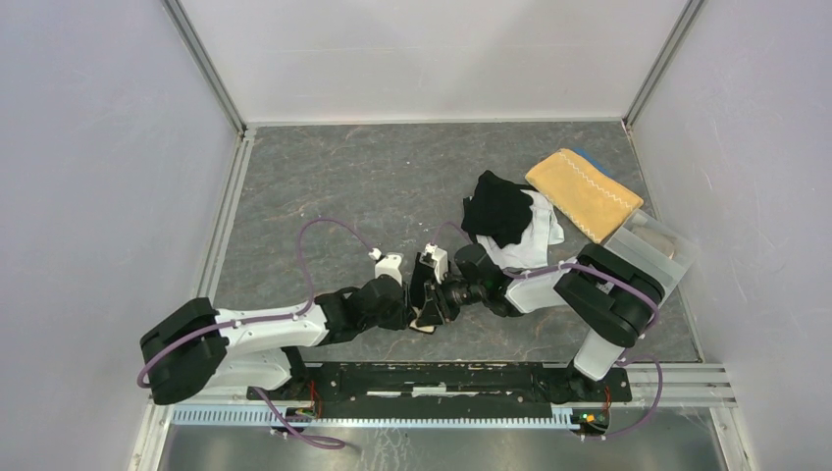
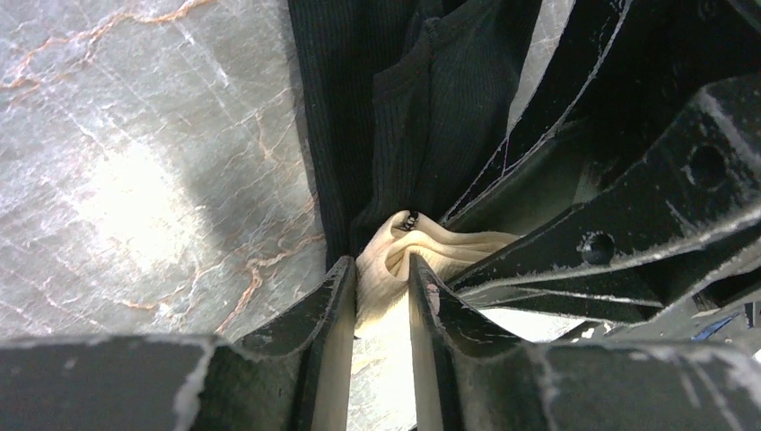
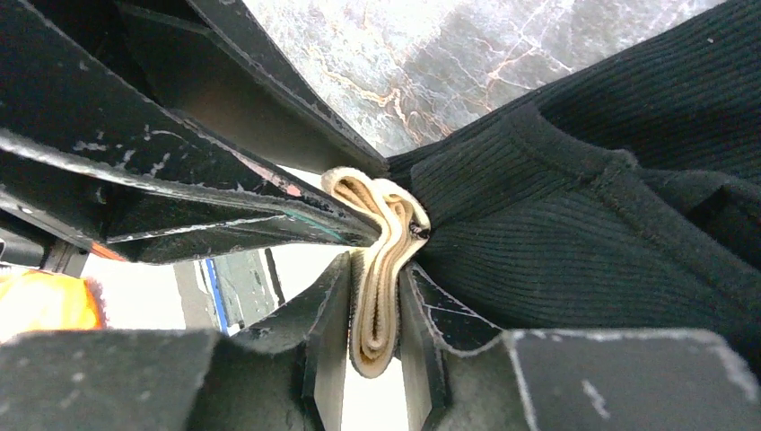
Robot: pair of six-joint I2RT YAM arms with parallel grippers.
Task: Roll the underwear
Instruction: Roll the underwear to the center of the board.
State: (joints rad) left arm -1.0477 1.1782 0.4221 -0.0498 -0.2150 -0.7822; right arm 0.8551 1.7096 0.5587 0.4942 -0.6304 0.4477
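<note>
Right now both arms meet nose to nose at the near middle of the desk (image 1: 334, 186). The left end effector (image 2: 381, 274) is clenched on a bunched beige piece (image 2: 422, 251) of underwear. The right end effector (image 3: 375, 274) is clenched on the same beige piece, which there is a flat stack of folded layers standing edge-on between its fingers.

A black piece (image 3: 556, 206), ribbed, presses against the beige one at the pinch in both wrist views. Whether either grip catches it too I cannot tell.

So the cloth lies between the two tips, with neither arm nearer. From the left tip the black piece runs straight ahead. The long axis of the beige fold runs along the right fingers. By my judgement, any rolling turns on this shared pinch line, which runs left to right between the tips.

The pile (image 1: 510, 221), black over white, lies far right, well apart from the tips, beside the towel (image 1: 579, 191) and tray (image 1: 655, 247).

No brand, label or writing is readable.
</note>
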